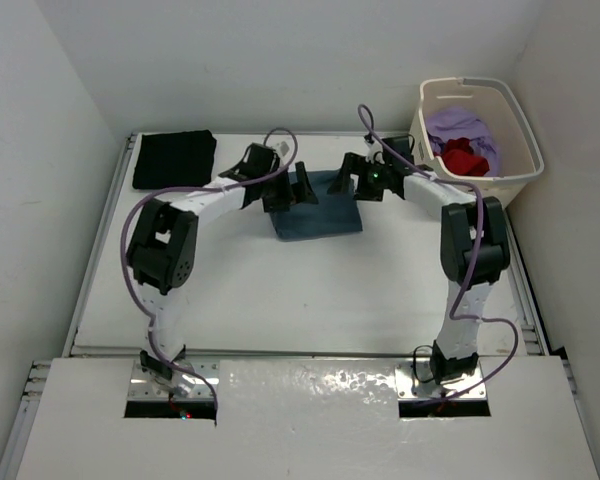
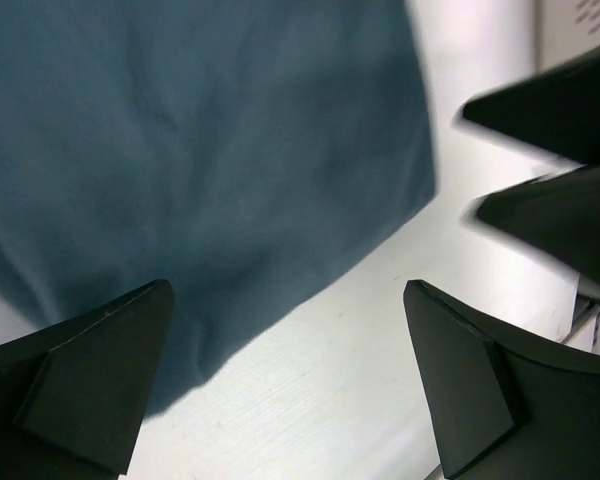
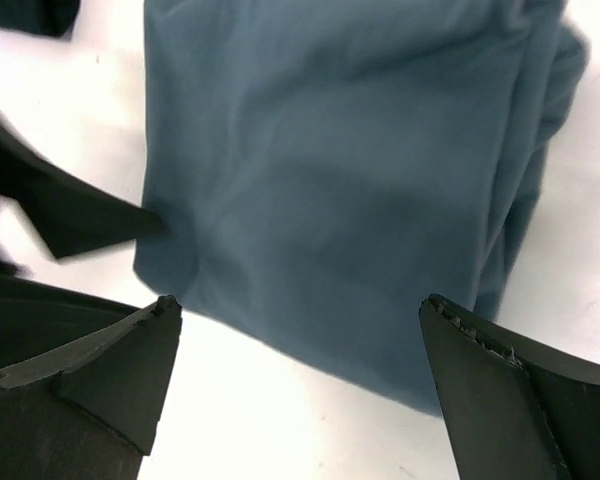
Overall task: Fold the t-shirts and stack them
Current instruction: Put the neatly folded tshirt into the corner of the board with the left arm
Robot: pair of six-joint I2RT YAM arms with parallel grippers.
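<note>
Both arms at the folded teal-blue shirt, jaws wide, nothing held.

Table (image 1: 310, 300): 4 shirts in 3 places. Cream basket (image 1: 518, 182) at the far right corner holds the lavender shirt (image 1: 460, 125) with the red shirt (image 1: 463, 158) heaped on it, both unfolded, so 2 are likely left to do. Teal-blue shirt (image 1: 320, 215) lies mid-table as a rough rectangle with a bunched edge. Black shirt (image 1: 173, 158) sits folded flat at the far left corner, well apart, probably the base of the stack. Left gripper (image 2: 288, 290) and right gripper (image 3: 300, 300) flank the teal-blue shirt's far edge, both spread wide and empty. Cannot tell if the tips touch cloth. That placement suggests a 2-handed pinch, either for a further fold or to carry it to the black shirt.
</note>
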